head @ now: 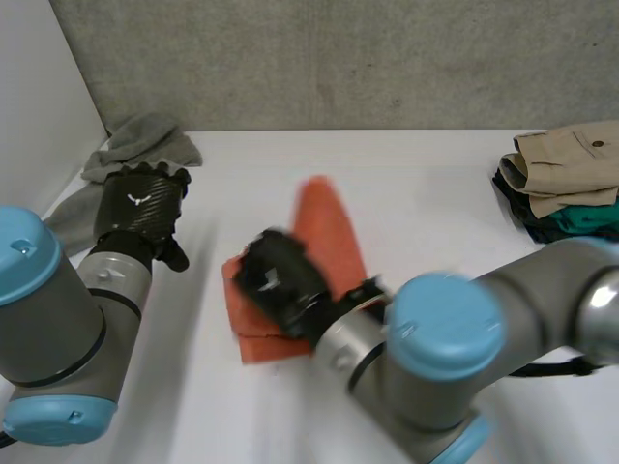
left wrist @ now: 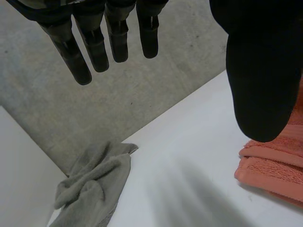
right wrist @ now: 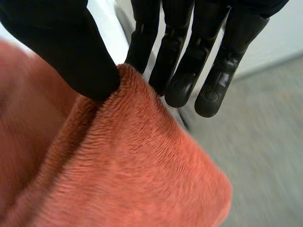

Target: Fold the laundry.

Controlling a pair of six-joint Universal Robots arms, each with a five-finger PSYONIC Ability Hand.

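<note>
Surface: white bench [head: 435,222], smooth and matt, carrying every cloth item in the scene
Room: grey concrete wall [head: 338,58] along the far edge of the bench; white side panel [head: 39,87] on the robot's left
Task item, position: orange terry towel [head: 329,227] near the middle of the bench, well apart from the other cloth
Task item, appearance: looped pile; a narrow strip reaches toward the wall and a wider, layered part lies nearer the robot; in the left wrist view the towel [left wrist: 270,165] shows stacked folded edges lying flat on the bench
Right arm: right hand [head: 279,278] over the near, layered part of the towel; in its wrist view a rounded fold of the towel [right wrist: 132,170] is pinched between the thumb and the fingers [right wrist: 182,71]
Left arm: left hand [head: 140,205] over bare bench, apart from the towel; fingers [left wrist: 116,40] straight, released, grasping nothing
Other cloth, far left: crumpled grey cloth [head: 145,140] in the bench's far left corner, beside the side panel
Other cloth, right: stack of folded clothes [head: 566,179] at the right edge, a beige garment on top of teal and dark ones
</note>
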